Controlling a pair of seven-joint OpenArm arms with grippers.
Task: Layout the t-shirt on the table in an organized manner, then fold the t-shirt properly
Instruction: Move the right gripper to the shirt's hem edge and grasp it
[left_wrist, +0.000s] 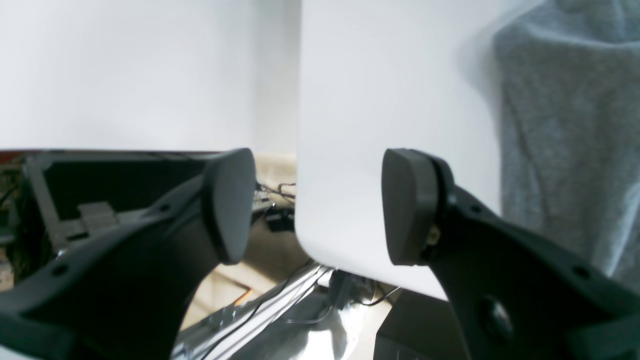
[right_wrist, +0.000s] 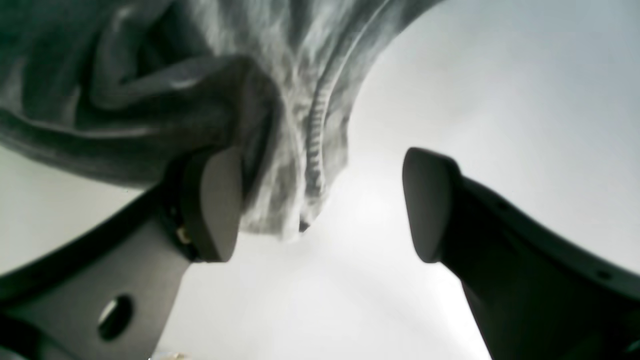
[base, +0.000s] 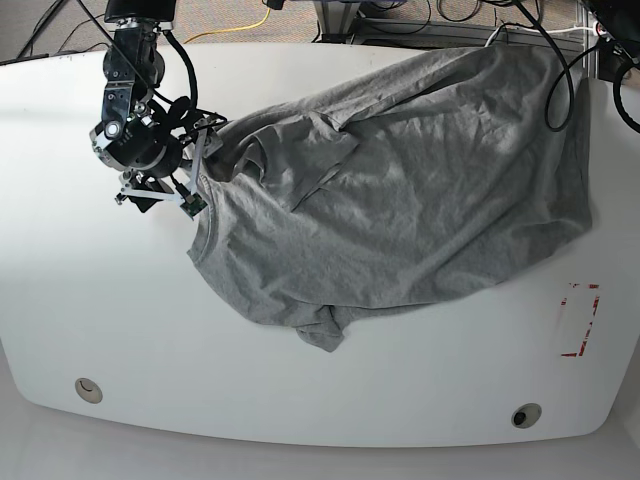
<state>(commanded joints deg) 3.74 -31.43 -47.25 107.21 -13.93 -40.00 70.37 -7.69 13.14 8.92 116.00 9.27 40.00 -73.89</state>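
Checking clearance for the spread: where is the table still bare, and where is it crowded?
Bare: the table's front strip between the t-shirt hem and the two holes, plus its side beyond the right gripper. Crowded: centre and far corner, under cloth.

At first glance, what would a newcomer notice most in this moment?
The rumpled grey t-shirt sprawls across the middle and far side of the white table, one sleeve folded over. The right gripper sits at the shirt's edge, its fingers apart with cloth bunched against one. A red tape outline marks the table's near corner beside the shirt.
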